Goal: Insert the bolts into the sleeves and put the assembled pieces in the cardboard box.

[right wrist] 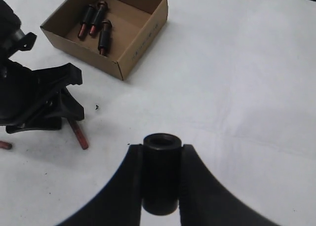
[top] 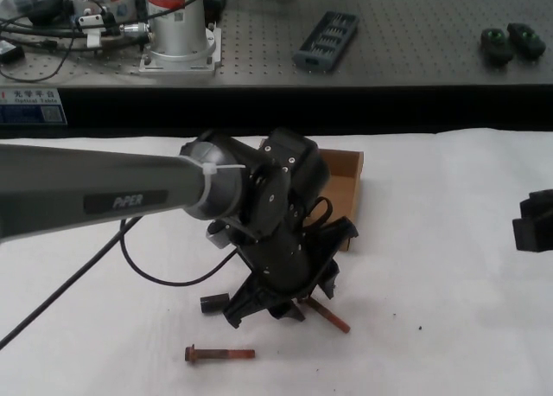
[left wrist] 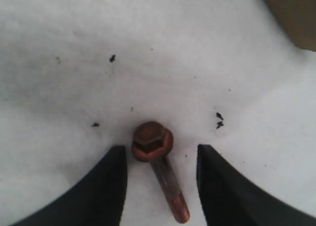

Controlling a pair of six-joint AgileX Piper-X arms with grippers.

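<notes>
— Where is the bolt (left wrist: pixel 165 181)?
— It lies on the white cloth (left wrist: pixel 148 48), between the partly open fingers of the left gripper (left wrist: pixel 161 148), head away from the wrist.
— And the right gripper (right wrist: pixel 162 148)?
— Closed on a sleeve (right wrist: pixel 161 181), its axis along the fingers.

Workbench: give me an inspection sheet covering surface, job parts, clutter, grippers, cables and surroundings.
Surface: white cloth, a few dark specks.
Job's things: cardboard box holds three assembled pieces; a lone bolt and a loose sleeve lie on the cloth.
Clutter: nothing seen.
Grippers: left gripper open, astride a second bolt; right gripper shut on a sleeve.
Cables: black cable hangs from the left arm above the cloth.
Surroundings: perforated metal bench behind, carrying a black tray and tangled cables.
</notes>
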